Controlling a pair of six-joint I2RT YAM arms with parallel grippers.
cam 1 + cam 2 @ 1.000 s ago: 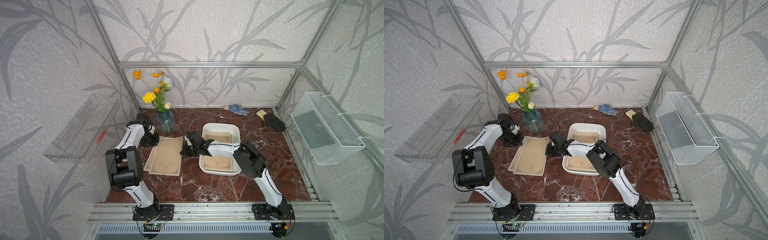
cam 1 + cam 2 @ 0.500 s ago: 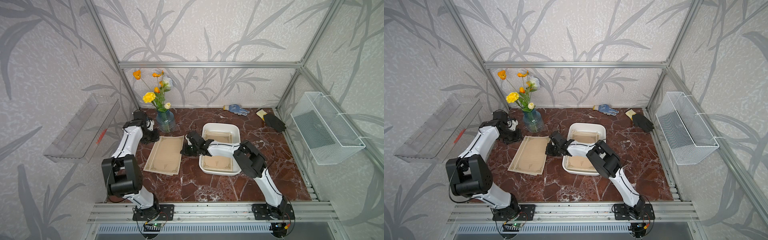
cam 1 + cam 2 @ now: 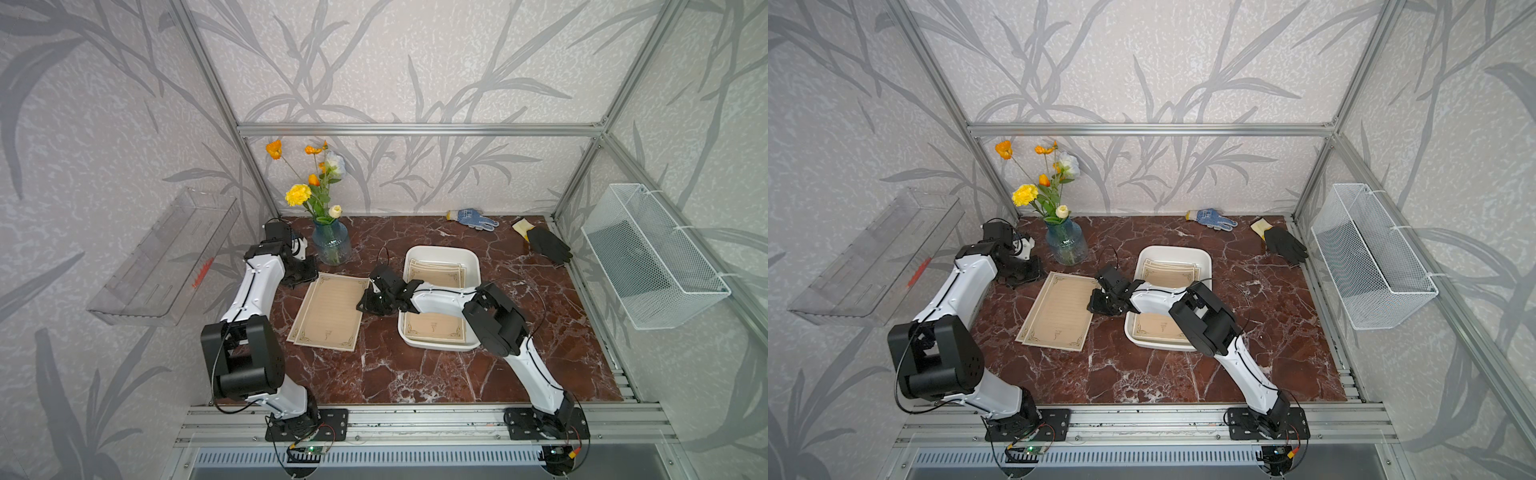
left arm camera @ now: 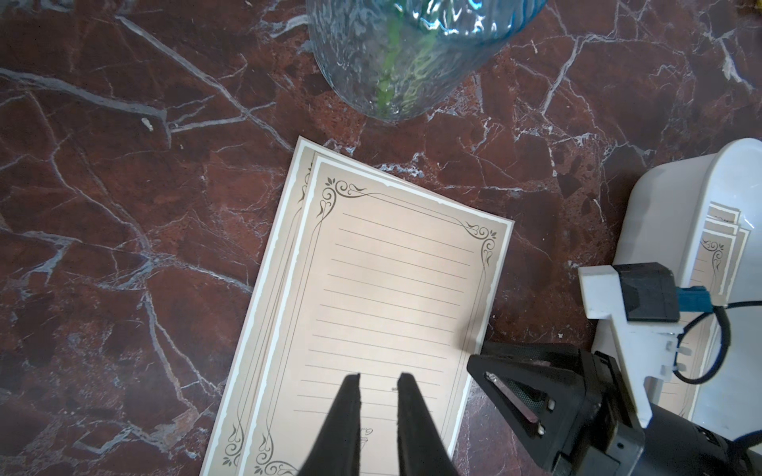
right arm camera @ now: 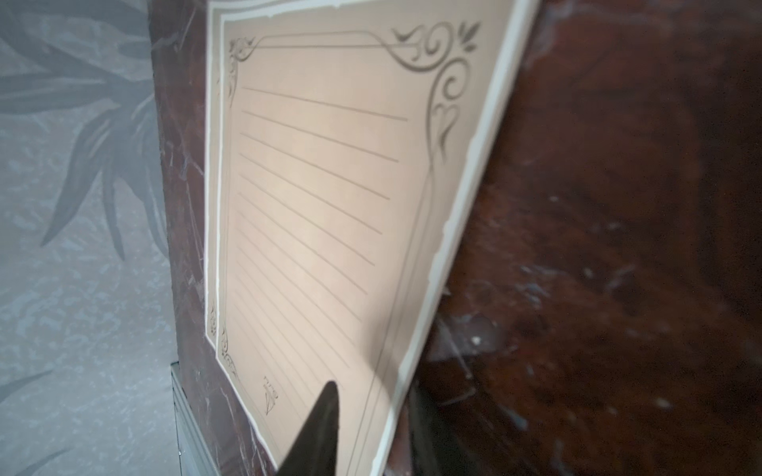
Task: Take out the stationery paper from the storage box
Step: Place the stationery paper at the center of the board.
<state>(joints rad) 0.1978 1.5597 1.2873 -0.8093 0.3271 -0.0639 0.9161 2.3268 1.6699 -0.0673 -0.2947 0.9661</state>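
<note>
Two sheets of tan stationery paper [image 3: 328, 309] lie stacked on the marble, left of the white storage box [image 3: 440, 250]. Several more sheets [image 3: 434, 272] lie inside the box. My right gripper [image 3: 368, 301] is at the right edge of the stacked sheets. In the right wrist view its jaws [image 5: 373, 402] stand apart, open, one finger above and one below the top sheet's edge [image 5: 412, 362]. My left gripper [image 3: 301, 274] hovers by the stack's far left corner. Its fingers [image 4: 377, 379] are slightly open, with nothing between them, above the top sheet [image 4: 391, 288].
A blue glass vase of flowers [image 3: 331, 245] stands just behind the stack. A blue-white glove [image 3: 471, 217] and a black glove [image 3: 548, 245] lie at the back right. A wire basket [image 3: 652, 257] hangs on the right wall, a clear shelf [image 3: 166, 257] on the left.
The right gripper's jaws have come apart around the top sheet's edge. The top sheet now lies more squarely over the lower one. The left arm's elbow rose and its gripper shifted slightly.
</note>
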